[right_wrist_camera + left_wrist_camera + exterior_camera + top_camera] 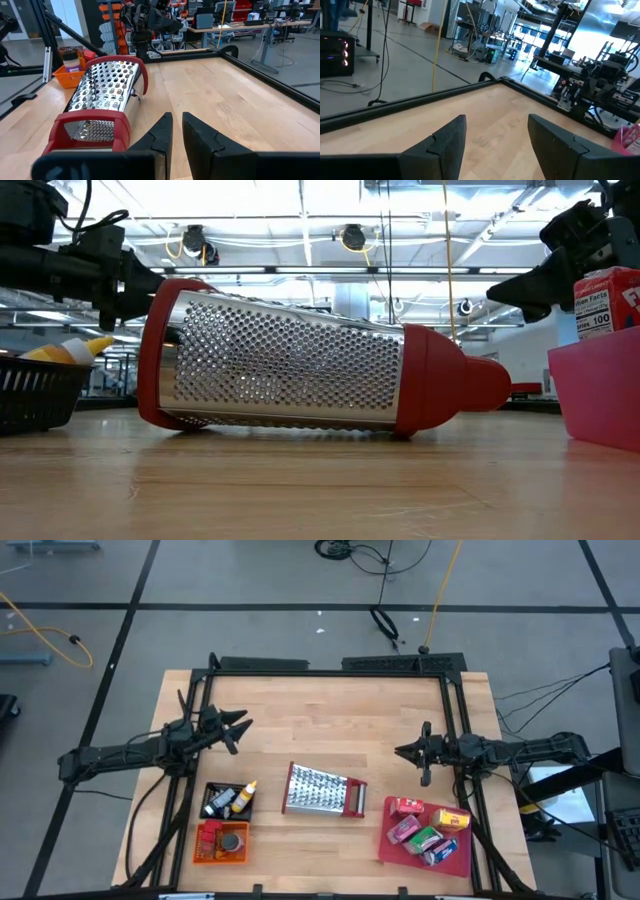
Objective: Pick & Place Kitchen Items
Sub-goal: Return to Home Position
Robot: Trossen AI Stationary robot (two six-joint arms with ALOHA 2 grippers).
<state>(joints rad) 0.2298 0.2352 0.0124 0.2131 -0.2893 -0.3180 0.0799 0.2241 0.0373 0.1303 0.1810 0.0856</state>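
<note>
The kitchen items lie in three places near the table's front edge. Small red, yellow, pink, green and blue boxes [425, 830] rest on a flat red tray [392, 850] at the front right. Tiny bottles [232, 799] lie in a black basket [210, 788]. A dark round jar [232, 841] stands in an orange basket [200, 855]. My left gripper [238, 734] hovers open over the table's left side, fingers level [495, 142]. My right gripper [400, 752] hovers shut over the right side [177, 127]. Neither holds anything.
A large steel grater with red ends [325, 790] lies on its side at the front middle, between the baskets and the tray [290, 365]. A black frame [330, 665] edges the table's far and side borders. Bare wood lies between the two grippers.
</note>
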